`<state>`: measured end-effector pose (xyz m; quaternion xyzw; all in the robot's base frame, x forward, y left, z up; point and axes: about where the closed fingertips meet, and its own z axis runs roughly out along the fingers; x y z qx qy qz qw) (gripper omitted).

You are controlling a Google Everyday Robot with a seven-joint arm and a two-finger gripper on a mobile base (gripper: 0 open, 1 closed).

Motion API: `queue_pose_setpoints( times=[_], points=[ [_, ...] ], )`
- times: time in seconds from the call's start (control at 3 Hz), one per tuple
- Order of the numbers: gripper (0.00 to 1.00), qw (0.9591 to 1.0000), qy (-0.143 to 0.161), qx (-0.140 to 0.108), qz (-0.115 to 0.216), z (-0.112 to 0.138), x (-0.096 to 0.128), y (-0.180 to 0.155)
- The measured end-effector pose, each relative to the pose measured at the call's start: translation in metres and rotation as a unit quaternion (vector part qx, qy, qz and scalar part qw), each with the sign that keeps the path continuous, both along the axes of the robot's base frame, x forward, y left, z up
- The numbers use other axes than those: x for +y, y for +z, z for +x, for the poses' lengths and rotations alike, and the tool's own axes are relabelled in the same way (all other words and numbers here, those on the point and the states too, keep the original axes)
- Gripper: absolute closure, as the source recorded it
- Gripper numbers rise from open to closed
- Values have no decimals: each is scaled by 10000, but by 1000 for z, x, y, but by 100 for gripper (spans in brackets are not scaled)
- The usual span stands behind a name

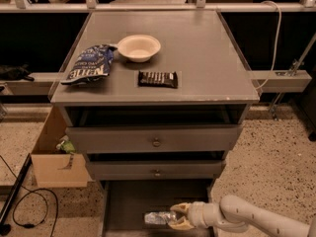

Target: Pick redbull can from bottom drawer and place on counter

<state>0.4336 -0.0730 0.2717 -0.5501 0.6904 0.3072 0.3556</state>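
Note:
The redbull can (159, 217) is held on its side above the floor of the open bottom drawer (126, 201), a slim silver cylinder pointing left. My gripper (177, 216) reaches in from the lower right, its pale fingers (178, 207) standing above and below the can's right end. The jaws look closed around that end. Above, the counter (202, 53) is the flat grey top of the cabinet.
On the counter sit a blue chip bag (89, 64), a white bowl (138, 47) and a dark candy bar (158, 78). Two upper drawers with round knobs (156, 142) stick out slightly. A cardboard box (52, 154) and cables (29, 206) lie on the floor at left.

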Motion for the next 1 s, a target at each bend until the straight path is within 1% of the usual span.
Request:
queue_pose_setpoints(
  times=[0.33, 0.67, 1.0],
  points=[
    [100, 9995, 57, -307, 34, 7, 0, 36],
    [100, 9961, 225, -849, 106, -1, -6, 100],
    [100, 9906, 281, -1327, 154, -22, -36, 169]
  ],
)
